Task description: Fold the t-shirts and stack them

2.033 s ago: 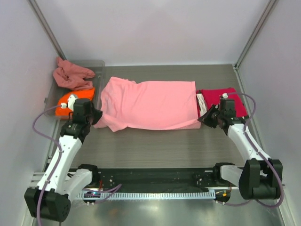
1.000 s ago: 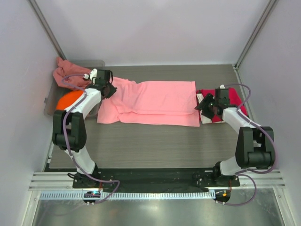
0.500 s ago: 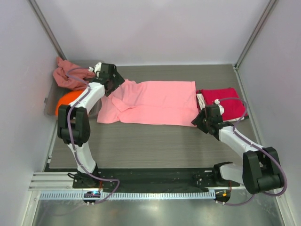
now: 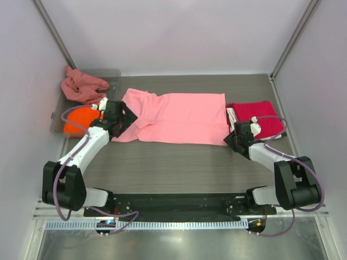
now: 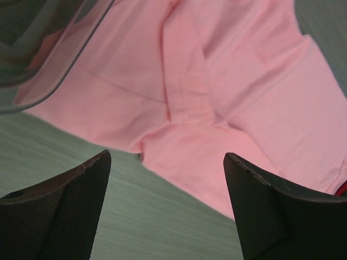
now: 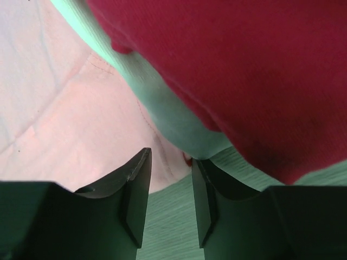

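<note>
Light pink t-shirt (image 4: 179, 119) lies flat on the desk (image 4: 179, 162), folded into a long band running left to right, with creased folds at its left end. That left end sits right against the grey plastic tray (image 4: 111, 76) at the desk's left edge; in the left wrist view pink cloth shows through the tray's translucent wall. Tray contents: orange t-shirt (image 4: 81, 118) bunched in the near end, dusty rose t-shirt (image 4: 81, 86) crumpled at the far end and spilling over the rim. Right end of the pink shirt reaches a folded stack, crimson red t-shirt (image 4: 260, 116) on top with a white one (image 4: 232, 116) showing along its left edge; cannot tell what else is in the stack. Left gripper (image 4: 126, 120) is well above the pink shirt's left end, just beside the tray, jaws wide apart with nothing between them, cloth and bare desk visible in the gap. Right gripper (image 4: 230, 138) is at the pink shirt's right near corner, next to the stack, jaws nearly closed with only a narrow gap; the right wrist view shows the pink hem, the white edge and the red fold just ahead of the tips, nothing visibly pinched
</note>
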`<state>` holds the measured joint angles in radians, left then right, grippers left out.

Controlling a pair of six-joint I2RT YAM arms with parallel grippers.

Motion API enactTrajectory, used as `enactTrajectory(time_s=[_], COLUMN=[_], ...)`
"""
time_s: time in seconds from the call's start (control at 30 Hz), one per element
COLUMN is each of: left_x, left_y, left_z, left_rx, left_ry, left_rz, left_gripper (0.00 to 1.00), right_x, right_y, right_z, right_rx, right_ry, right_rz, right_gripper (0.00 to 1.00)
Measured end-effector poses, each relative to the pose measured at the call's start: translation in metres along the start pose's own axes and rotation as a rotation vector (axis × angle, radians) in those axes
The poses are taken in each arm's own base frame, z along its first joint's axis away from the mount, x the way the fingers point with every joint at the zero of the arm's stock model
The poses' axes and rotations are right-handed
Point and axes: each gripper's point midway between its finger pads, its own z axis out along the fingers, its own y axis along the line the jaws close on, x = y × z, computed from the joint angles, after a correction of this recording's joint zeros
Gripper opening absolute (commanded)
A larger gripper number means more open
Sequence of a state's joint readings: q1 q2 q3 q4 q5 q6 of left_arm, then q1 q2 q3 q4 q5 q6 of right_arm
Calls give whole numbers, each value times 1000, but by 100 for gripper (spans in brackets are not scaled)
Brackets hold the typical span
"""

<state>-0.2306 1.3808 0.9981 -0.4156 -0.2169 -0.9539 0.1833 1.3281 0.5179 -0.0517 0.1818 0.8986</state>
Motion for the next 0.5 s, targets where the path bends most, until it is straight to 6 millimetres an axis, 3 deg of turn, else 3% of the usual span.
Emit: enactTrajectory(time_s=[0.03, 0.1, 0.13, 0.17, 0.33, 0.5], left_x=[6, 15, 19, 20, 25, 36], left_y=[8, 22, 28, 32, 49, 71], left_z=[-2, -7, -10, -13, -32, -41], left_rx=[-10, -25, -29, -31, -9, -12], left_ry=[7, 14, 13, 12, -29, -48], left_rz=[-10, -26, -33, -39, -69, -91], left_gripper=[84, 84, 84, 83, 83, 81], right_x=[0, -1, 0, 0, -3, -16], right_y=[1, 2, 1, 0, -10, -20], right_z=[1, 3, 3, 4, -3, -33], right_rx=[-3, -7, -2, 3, 33, 4], right_ry=[-2, -5, -4, -4, -34, -109], right_rz=[4, 9, 12, 8, 12, 15], right_gripper=[38, 21, 4, 1, 1, 1])
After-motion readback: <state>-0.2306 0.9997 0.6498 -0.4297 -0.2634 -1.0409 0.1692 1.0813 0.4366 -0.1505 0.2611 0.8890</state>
